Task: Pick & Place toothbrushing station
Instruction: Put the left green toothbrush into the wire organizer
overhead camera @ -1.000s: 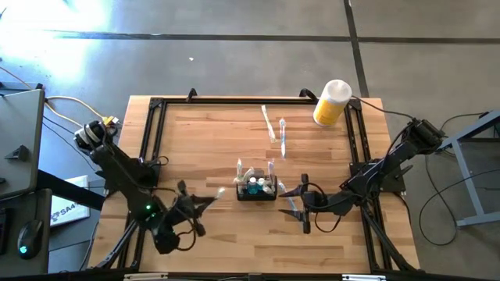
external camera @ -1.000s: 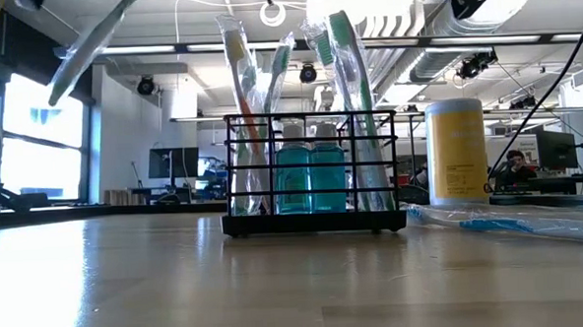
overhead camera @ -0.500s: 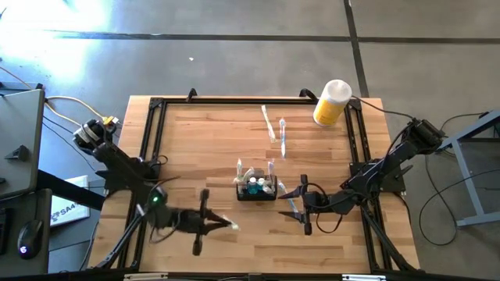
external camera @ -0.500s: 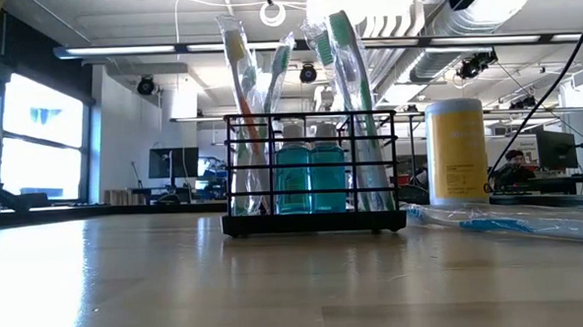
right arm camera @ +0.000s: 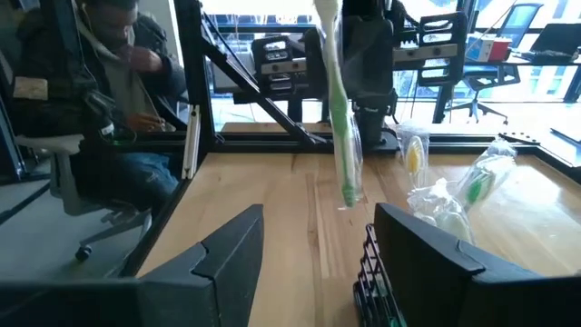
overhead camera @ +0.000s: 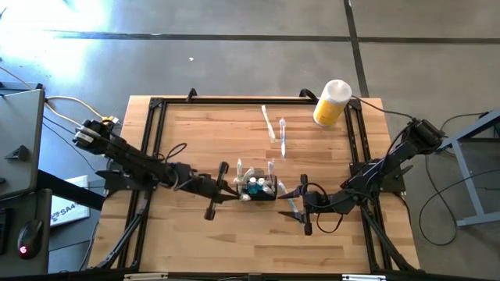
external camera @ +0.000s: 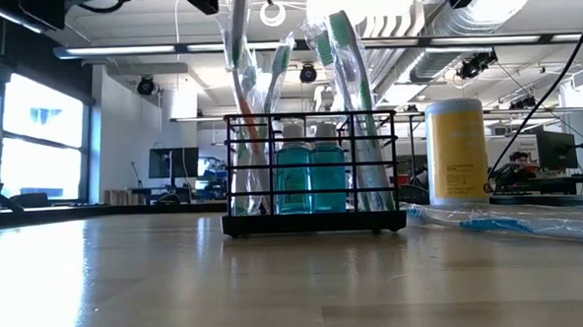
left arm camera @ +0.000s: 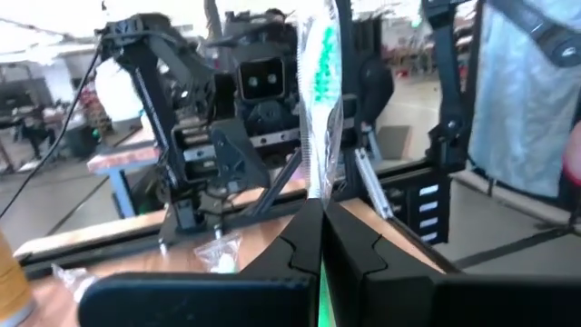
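The black wire caddy [overhead camera: 256, 189] stands on its base mid-table and holds several wrapped toothbrushes and two teal bottles [external camera: 312, 172]. My left gripper [overhead camera: 232, 190] is just left of the caddy, shut on a wrapped green toothbrush [left arm camera: 318, 82]. The brush stands about upright by the caddy's left end [external camera: 236, 28]. My right gripper [overhead camera: 289, 204] is open to the right of the caddy, over a wrapped blue toothbrush [external camera: 501, 223] lying flat on the table. My left gripper pinches the wrapped toothbrush between its two fingers, wrapper included [left arm camera: 317, 193]. The fingers come level from the table's left and lie across the brush. The brush stands up above the fingers, clear of the table. The fingers have it by the handle.
A yellow cylinder with a white cap [overhead camera: 331, 103] stands at the far right. Two more wrapped toothbrushes [overhead camera: 275, 129] lie beyond the caddy. Black frame rails [overhead camera: 153, 133] run along the table's sides. A seated person [right arm camera: 100, 91] shows beyond the table's left side.
My left gripper has moved a little to the right, up to the caddy's left end. It has turned on the way and stayed shut. The wrapped toothbrush has gone from slanting to about upright.
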You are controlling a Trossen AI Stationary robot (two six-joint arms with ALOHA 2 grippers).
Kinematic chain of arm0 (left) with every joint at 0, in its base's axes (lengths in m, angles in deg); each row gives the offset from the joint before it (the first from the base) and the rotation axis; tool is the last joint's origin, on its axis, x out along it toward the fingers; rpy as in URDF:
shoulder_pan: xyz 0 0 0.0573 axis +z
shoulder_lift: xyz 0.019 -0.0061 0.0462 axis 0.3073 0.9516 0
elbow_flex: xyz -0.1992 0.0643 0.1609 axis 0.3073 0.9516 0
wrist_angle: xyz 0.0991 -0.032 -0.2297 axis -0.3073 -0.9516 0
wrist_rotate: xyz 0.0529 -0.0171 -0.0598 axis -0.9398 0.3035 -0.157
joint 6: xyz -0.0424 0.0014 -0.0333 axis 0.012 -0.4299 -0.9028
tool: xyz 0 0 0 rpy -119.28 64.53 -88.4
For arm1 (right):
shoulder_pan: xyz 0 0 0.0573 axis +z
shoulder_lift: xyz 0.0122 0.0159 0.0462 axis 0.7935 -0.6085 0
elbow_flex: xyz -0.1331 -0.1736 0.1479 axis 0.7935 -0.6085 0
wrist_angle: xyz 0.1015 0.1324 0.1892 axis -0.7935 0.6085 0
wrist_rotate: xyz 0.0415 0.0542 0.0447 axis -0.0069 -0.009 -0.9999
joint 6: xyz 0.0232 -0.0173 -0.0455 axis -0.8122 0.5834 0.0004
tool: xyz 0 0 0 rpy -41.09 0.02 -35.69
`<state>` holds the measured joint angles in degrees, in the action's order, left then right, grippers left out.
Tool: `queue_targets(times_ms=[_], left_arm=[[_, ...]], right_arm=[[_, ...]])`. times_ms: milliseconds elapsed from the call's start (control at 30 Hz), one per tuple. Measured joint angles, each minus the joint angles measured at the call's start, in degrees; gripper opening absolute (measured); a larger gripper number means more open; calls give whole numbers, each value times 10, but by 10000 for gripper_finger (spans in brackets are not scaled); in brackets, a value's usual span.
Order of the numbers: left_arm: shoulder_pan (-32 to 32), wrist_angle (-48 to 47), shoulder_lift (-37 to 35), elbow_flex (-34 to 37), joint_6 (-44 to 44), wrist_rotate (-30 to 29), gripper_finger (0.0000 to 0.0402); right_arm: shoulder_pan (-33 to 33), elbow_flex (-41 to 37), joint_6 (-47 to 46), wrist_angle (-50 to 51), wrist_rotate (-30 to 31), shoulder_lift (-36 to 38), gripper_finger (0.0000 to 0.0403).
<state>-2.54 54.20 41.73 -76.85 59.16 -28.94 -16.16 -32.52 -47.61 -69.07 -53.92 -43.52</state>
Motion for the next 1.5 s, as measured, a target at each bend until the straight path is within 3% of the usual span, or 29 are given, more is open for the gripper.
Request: queue_targets(times_ms=[400,900,1300,1500], left_arm=[[67,185,26,95,-12,52,0],[92,297,152,99,-41,107,0],[92,276,181,99,-37,100,0],[92,226,182,99,-43,39,0]], right_arm=[[0,0,26,5,0,0,203],[-1,0,25,4,0,0,203],[-2,0,27,4,1,0,203],[-2,0,29,4,1,0,203]])
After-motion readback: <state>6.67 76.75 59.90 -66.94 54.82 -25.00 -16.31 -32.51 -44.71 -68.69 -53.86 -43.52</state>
